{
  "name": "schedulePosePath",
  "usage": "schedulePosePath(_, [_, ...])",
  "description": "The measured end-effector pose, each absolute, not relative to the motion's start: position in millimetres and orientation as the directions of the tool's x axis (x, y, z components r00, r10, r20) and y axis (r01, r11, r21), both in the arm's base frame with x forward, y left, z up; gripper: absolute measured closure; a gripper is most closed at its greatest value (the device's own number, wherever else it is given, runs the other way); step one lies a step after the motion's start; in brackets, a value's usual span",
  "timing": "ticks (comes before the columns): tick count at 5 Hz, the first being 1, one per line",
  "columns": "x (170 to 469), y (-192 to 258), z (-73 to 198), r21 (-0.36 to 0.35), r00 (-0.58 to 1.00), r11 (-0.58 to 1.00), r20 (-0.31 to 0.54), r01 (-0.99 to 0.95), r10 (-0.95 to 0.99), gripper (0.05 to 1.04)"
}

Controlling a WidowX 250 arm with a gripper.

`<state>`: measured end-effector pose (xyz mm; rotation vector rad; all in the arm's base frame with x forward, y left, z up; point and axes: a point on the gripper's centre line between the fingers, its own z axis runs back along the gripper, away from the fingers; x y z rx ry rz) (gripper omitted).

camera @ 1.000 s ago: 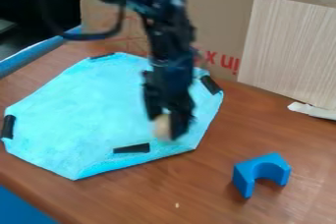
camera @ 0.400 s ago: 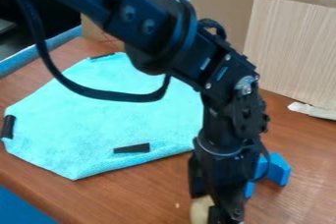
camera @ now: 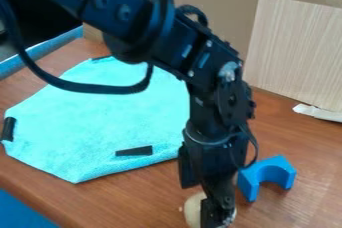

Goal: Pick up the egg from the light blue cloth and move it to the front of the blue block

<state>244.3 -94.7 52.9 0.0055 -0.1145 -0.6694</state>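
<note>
Near edge first. Pale rounded piece [camera: 192,209] at the near side of the scene, a little right of centre, partly behind my black hand [camera: 202,204], which points down over it. Can't tell from here whether the hand is released or has the piece grasped; the arm's own bulk hides the contact. Can't confirm either whether the piece bears fully on the wooden surface [camera: 140,199]. Settle the weight during any let-go, ease the grip slowly, and keep sideways drift out of it, since a rounded shape would likely roll if nudged. A lift ought to go straight up, so neither side of the hand drags the piece along. Just right and slightly farther, the blue block [camera: 250,176] with its curved notch, close beside the hand. Tight gap there; I'd turn the wrist gently and favour the left if I need room. Farther left, the turquoise cloth [camera: 100,117], spread out, black strip [camera: 134,151] near its near edge. I'd keep the drooping cable [camera: 87,87] high over it, as a snag could ruck the fabric. Far side: cardboard [camera: 220,2] and, at the right, a wood-grain panel [camera: 297,52]. Little concern for a low, short move.
</note>
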Motion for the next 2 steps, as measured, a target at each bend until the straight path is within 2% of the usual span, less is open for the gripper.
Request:
schedulePosePath(1, [241, -92, 75, 0.034, 0.768, 0.781, 0.161, 0.624, -0.620, 0.075])
schedulePosePath(2, [236, -82, 108, 0.019, 0.756, 0.781, 0.240, 0.624, -0.610, 0.081])
